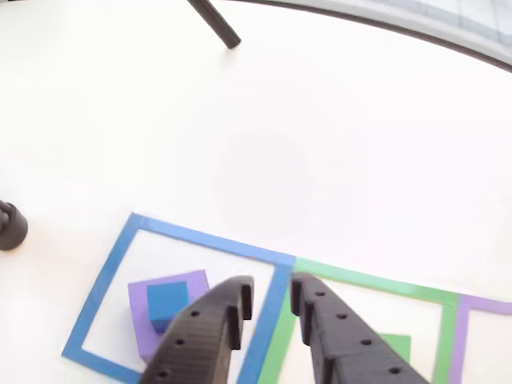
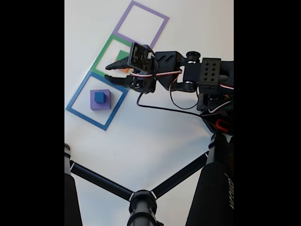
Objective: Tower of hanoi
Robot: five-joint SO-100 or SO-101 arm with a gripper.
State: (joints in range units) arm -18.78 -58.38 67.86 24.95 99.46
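A small blue cube [image 1: 168,302] sits on a flat purple block [image 1: 148,320] inside the blue taped square [image 1: 112,264]. The fixed view shows the same blue cube [image 2: 99,97] on the purple block [image 2: 100,104]. A green block [image 1: 398,346] lies in the green taped square [image 1: 376,284], and in the fixed view the green block [image 2: 123,55] has a bit of orange below it. The purple taped square [image 2: 141,23] holds nothing. My gripper [image 1: 272,292] hovers open over the border between the blue and green squares, with nothing between its fingers; the fixed view shows the gripper [image 2: 109,73] there too.
Black tripod legs [image 2: 108,186] cross the near part of the white table, and one leg [image 1: 214,22] shows at the top of the other view. A black foot [image 1: 11,226] sits at the left edge there. The table's curved rim [image 1: 416,36] runs across the top right.
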